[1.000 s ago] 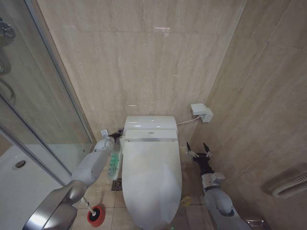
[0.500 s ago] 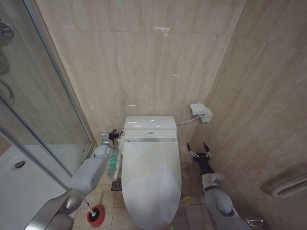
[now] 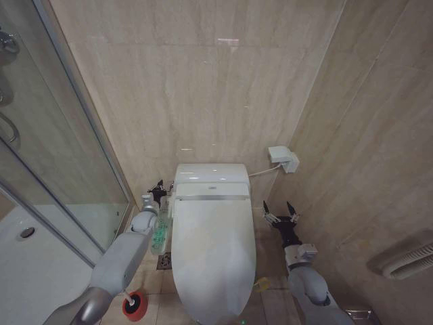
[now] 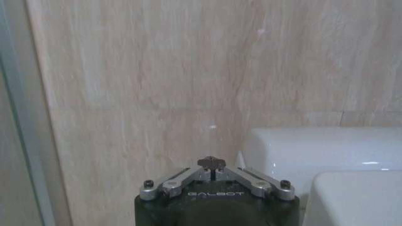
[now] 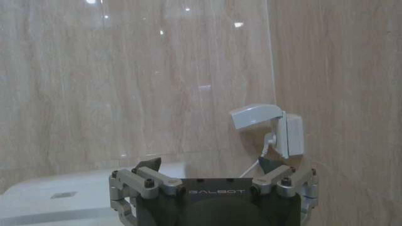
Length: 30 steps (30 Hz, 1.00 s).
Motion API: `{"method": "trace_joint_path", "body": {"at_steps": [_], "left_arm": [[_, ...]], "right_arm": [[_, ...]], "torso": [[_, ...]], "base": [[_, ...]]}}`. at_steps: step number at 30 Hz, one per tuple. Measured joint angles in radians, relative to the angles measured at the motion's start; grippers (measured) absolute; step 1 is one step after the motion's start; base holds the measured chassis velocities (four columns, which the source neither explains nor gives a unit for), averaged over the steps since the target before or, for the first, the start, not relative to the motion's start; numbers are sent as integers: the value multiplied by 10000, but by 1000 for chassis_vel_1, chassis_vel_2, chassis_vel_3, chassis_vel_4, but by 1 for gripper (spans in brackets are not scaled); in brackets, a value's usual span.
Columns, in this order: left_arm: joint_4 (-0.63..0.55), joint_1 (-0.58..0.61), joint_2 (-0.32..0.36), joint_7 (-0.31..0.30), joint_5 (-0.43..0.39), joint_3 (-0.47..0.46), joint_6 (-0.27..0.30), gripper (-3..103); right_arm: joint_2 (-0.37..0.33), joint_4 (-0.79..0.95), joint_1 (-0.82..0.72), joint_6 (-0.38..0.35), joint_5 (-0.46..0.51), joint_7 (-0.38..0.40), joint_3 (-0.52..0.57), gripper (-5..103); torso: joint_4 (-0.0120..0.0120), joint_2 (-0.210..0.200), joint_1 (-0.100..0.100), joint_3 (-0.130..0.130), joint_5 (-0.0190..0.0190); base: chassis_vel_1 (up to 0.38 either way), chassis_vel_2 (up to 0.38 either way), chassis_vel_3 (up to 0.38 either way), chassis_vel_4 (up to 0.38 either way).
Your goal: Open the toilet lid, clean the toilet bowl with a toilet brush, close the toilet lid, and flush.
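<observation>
The toilet lid lies down flat, glossy white, and hides the toilet bowl beneath it. Behind the lid sits the white seat unit. My left gripper is shut and empty beside the seat unit's left rear corner, close to the wall; in the left wrist view its fingertips meet, with the seat unit alongside. My right gripper hovers open and empty to the right of the toilet, pointing at the wall. The toilet brush stands in its red holder on the floor at the front left.
A glass shower door and white shower tray close off the left. A long button panel runs along the toilet's left side above a floor drain. A wall socket sits at the right rear corner.
My left gripper has slid back along the toilet's left side toward the wall, and it has risen higher. The right arm has stayed still.
</observation>
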Motion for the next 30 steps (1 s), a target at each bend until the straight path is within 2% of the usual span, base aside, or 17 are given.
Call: {"method": "trace_joint_path", "body": {"at_steps": [9,16,17,23,25,30], "left_arm": [[-1525,1174,737,-104,512,-461,-299,0],[-2820,2304,1556,214,771,-823,-1035,0],[-3330,2710,1701,212,871,-1059,-1147,0],[-4592,3584,1873,-180,860,-1615,-1003,0],[-5292,4129,1813,-522,699,-2022,-665,0],[-5700,4572,1664,-710,676,-2334,-505,0]], "right_arm": [[0,-1,0,0,0,-5,0,100],[0,-1,0,0,0,-2,0,100],[0,0,0,0,0,0,0,100],[0,0,0,0,0,0,0,100],[0,0,0,0,0,-2,0,100],[0,-1,0,0,0,-2,0,100]], "torso": [[0,0,0,0,-2],[1,0,0,1,-2],[0,0,0,1,-4],[0,0,-1,0,-1],[1,0,-1,0,0],[0,0,-1,0,-1]], "base": [[0,0,0,0],[0,0,0,0],[0,0,0,0],[0,0,0,0],[0,0,0,0],[0,0,0,0]]}}
